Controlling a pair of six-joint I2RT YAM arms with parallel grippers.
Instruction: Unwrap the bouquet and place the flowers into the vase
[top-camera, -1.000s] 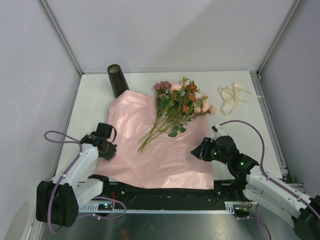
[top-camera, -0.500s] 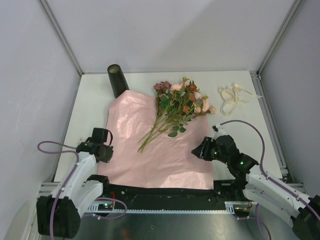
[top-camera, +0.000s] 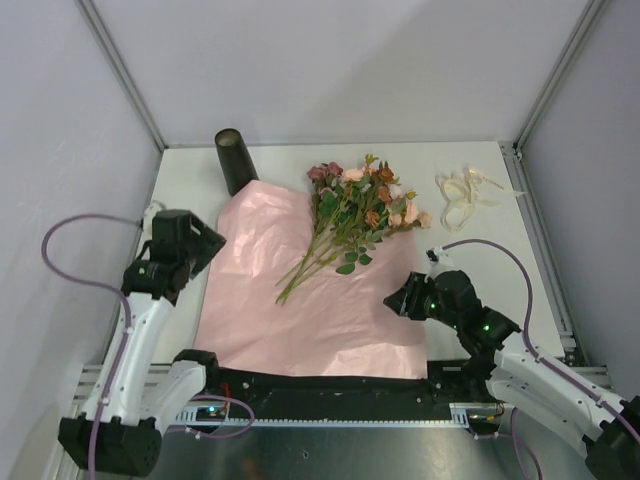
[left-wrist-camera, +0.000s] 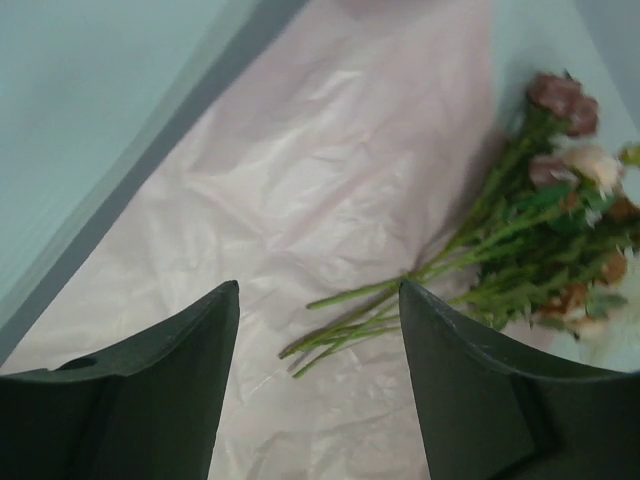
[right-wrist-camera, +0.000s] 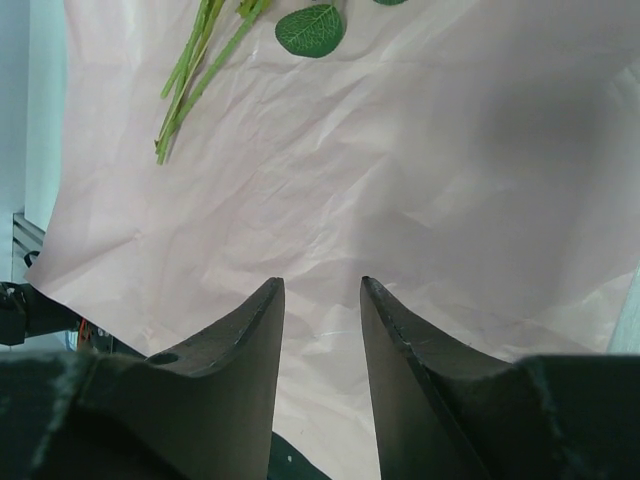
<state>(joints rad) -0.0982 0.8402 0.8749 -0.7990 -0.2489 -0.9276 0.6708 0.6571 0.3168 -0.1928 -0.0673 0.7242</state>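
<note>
Lying loose on pink sheet (top-camera: 300, 320), flowers (top-camera: 352, 212) sit at frame centre. Long axis diagonal: heads upper right, cut stem ends lower left. Vase (top-camera: 235, 160) stands upper left, by sheet corner. Left gripper (top-camera: 198, 248) released, empty, left of stems; its wrist view shows stem ends ahead of jaws. Right gripper (top-camera: 392, 300) parted, empty, over sheet right of stems. Both about equally near; left likely better aimed.

White-shelled arms (top-camera: 135, 335), black joints (top-camera: 478, 326), looping purple cables (top-camera: 62, 238), dark tapered pincer fingers (left-wrist-camera: 150, 400)
</note>
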